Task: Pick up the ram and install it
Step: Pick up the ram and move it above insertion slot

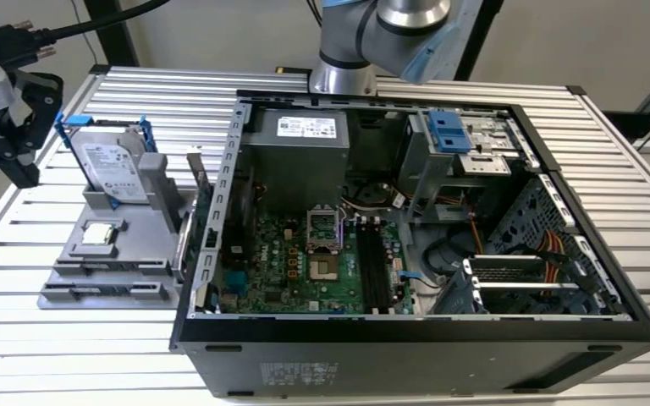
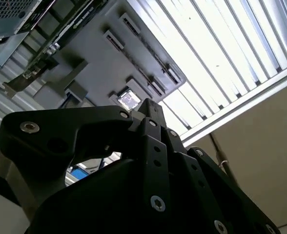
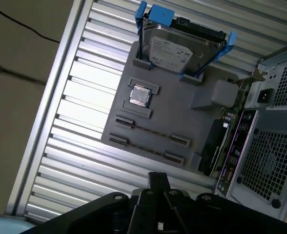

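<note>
The ram [image 3: 151, 130] shows as a thin dark strip seen edge-on. It stands in a slot between two holders on the grey fixture plate [image 3: 182, 122], beside the small silver processor [image 3: 139, 96]. My black gripper [image 1: 17, 173] hangs above the table at the exterior view's far left, apart from the plate and touching nothing. In both wrist views its fingertips [image 3: 158, 179] [image 2: 151, 109] meet as one block, shut with nothing between them. The open computer case [image 1: 415, 330] lies at the exterior view's right of the plate, and the black memory slots [image 1: 372, 266] run along its green board.
A silver hard drive [image 1: 111, 165] in a blue frame stands upright at the back of the plate. A card with a metal bracket [image 1: 195, 182] stands between the plate and the case wall. The ribbed metal table [image 1: 99, 355] ends close behind the gripper.
</note>
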Controlling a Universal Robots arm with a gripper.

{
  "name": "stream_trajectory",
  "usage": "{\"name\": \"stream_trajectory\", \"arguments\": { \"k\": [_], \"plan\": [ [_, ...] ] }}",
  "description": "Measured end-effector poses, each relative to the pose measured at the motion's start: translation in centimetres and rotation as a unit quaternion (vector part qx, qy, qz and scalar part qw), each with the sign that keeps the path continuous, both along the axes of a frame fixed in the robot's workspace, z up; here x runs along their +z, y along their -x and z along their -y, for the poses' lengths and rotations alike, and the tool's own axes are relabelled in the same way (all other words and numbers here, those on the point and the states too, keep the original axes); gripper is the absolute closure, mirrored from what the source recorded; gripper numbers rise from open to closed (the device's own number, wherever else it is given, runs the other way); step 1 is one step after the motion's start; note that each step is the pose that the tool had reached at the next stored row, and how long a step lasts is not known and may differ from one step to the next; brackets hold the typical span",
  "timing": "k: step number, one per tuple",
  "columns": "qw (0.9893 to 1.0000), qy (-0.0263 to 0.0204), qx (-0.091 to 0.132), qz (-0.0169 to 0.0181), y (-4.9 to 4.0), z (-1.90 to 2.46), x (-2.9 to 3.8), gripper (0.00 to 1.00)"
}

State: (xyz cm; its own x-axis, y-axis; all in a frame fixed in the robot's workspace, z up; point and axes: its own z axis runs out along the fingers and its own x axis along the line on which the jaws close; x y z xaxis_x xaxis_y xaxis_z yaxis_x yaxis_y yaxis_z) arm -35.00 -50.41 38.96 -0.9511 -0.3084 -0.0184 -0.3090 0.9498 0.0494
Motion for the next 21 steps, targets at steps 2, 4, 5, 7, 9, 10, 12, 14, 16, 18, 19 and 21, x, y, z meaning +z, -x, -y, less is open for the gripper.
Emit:
{"name": "stream_trajectory", "arguments": {
  "k": [2, 4, 5, 7, 9, 10, 12, 14, 16, 18, 19, 21],
  "plan": [
    [1.0000, 0.0000, 0.008, 0.0000, 0.00, 0.00, 0.00, 1.00],
    [0.9999, 0.0000, 0.016, 0.0000, 0.00, 0.00, 0.00, 1.00],
    [0.9998, 0.0000, 0.019, 0.0000, 0.00, 0.00, 0.00, 1.00],
    [0.9996, 0.0000, 0.027, 0.0000, 0.00, 0.00, 0.00, 1.00],
    [0.9994, 0.0000, 0.034, 0.0000, 0.00, 0.00, 0.00, 1.00],
    [0.9993, 0.0000, 0.038, 0.0000, 0.00, 0.00, 0.00, 1.00],
    [0.9990, 0.0000, 0.044, 0.0000, 0.00, 0.00, 0.00, 1.00],
    [0.9988, 0.0000, 0.050, 0.0000, 0.00, 0.00, 0.01, 1.00],
    [0.9985, 0.0000, 0.055, 0.0000, 0.00, 0.00, 0.02, 1.00],
    [0.9983, 0.0000, 0.059, 0.0000, 0.00, 0.00, 0.04, 1.00],
    [0.9982, 0.0000, 0.061, 0.0000, 0.00, 0.00, 0.07, 1.00],
    [0.9979, 0.0000, 0.064, 0.0000, 0.00, 0.00, 0.11, 1.00]
  ]
}}
